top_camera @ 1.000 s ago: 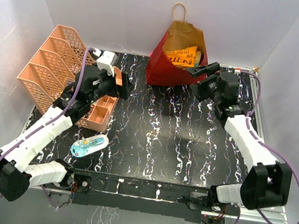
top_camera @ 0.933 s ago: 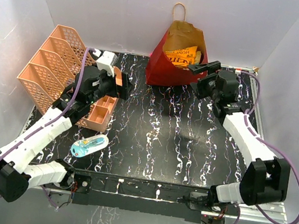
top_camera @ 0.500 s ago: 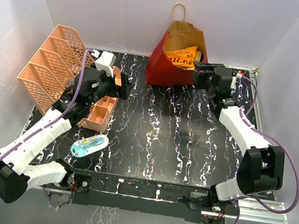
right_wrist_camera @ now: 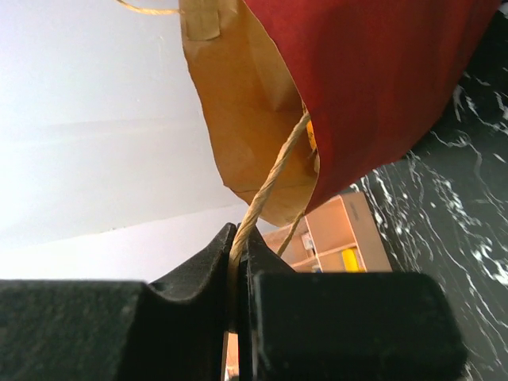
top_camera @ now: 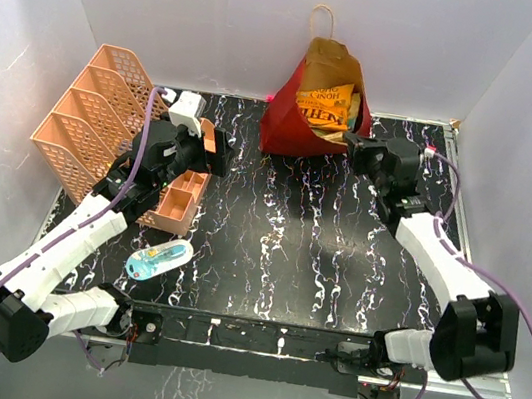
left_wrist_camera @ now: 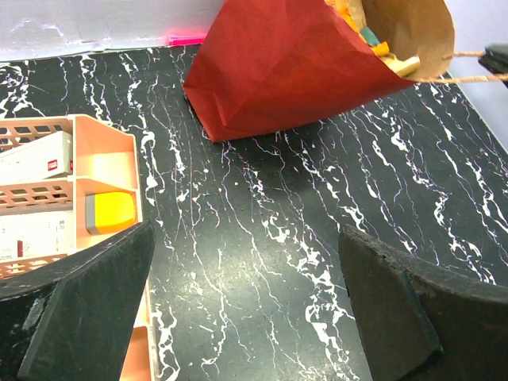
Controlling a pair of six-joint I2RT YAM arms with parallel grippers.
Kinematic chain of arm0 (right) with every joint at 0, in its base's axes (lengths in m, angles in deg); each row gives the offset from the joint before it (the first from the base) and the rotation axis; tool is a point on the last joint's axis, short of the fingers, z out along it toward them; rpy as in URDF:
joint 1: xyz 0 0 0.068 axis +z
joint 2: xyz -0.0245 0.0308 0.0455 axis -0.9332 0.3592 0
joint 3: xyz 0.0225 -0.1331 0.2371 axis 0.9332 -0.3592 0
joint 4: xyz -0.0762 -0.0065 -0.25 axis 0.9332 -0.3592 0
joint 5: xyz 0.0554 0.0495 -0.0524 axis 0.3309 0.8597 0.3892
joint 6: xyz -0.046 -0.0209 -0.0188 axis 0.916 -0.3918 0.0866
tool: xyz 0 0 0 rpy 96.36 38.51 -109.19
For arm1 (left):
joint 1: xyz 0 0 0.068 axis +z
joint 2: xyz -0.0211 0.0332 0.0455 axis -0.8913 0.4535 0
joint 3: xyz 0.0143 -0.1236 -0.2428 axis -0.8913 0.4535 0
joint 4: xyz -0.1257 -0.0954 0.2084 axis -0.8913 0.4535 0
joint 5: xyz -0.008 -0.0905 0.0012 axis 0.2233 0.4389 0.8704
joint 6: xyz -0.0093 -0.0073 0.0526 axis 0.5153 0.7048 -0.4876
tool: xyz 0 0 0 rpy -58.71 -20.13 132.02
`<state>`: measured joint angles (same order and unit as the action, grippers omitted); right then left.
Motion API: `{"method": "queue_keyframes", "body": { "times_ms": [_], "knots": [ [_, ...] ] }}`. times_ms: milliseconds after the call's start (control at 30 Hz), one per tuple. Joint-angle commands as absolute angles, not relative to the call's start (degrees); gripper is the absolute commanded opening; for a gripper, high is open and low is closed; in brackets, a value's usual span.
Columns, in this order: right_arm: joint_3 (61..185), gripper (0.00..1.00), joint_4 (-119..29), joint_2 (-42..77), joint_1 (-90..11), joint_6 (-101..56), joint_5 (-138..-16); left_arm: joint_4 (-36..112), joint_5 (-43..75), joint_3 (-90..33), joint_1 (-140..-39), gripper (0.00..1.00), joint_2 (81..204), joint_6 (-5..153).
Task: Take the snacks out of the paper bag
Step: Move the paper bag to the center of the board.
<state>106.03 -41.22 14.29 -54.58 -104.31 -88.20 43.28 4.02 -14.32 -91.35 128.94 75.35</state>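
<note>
The paper bag (top_camera: 293, 125), red outside and brown inside, lies tilted at the back of the table with its mouth towards the right arm. Snacks (top_camera: 324, 102) show in its mouth, an orange packet on top; the left wrist view catches orange and teal packet edges (left_wrist_camera: 371, 36) inside the bag (left_wrist_camera: 286, 71). My right gripper (top_camera: 352, 142) is at the bag's mouth. In the right wrist view it (right_wrist_camera: 242, 238) is shut on the bag's twine handle (right_wrist_camera: 270, 182), which runs up to the bag (right_wrist_camera: 381, 71). My left gripper (left_wrist_camera: 246, 278) hangs open over bare table, holding nothing.
A pink basket organizer (top_camera: 90, 126) stands at the left, with a small pink compartment tray (top_camera: 180, 202) beside it, just under my left gripper (top_camera: 204, 144). A blue-white blister-packed item (top_camera: 157, 260) lies near the left front. White walls close in the table.
My right gripper moved in to the bag's mouth and went from open to shut on the twine handle. The bag's mouth has shifted a little. The left arm has not moved.
</note>
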Motion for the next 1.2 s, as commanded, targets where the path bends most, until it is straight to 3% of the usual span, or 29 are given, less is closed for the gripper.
{"method": "queue_keyframes", "body": {
  "times_ms": [0, 333, 533, 700, 1000, 1167],
  "knots": [
    [101.95, 0.07, -40.74, 3.87, -54.27, -104.05, -87.46, 42.09, 3.95, -13.82, -91.58, 0.98, 128.28, 75.44],
    [93.92, 0.07, -63.97, -20.35, -54.27, -92.95, -80.94, 41.76, 4.98, -13.23, -91.6, 0.98, 129.84, 77.46],
    [90.1, 0.07, -82.16, -38.38, -54.32, -91.0, -79.15, 48.67, 17.4, -19.38, -91.6, 0.98, 131.55, 88.71],
    [90.16, 0.07, -92.76, -48.81, -54.29, -88.97, -80.99, 45.35, 27.66, -17.81, -91.6, 0.98, 130.02, 98.03],
    [94.63, 0.08, -98.19, -55.75, -54.31, -83.9, -90.38, 34.61, 36.5, -21.03, -92.05, 0.98, 142.95, 109.04],
    [97.7, 0.08, -100.15, -57.24, -54.27, -82.77, -94.71, 32.21, 38.22, -29.48, -93.8, 0.98, 154.02, 110.44]
  ]
}}
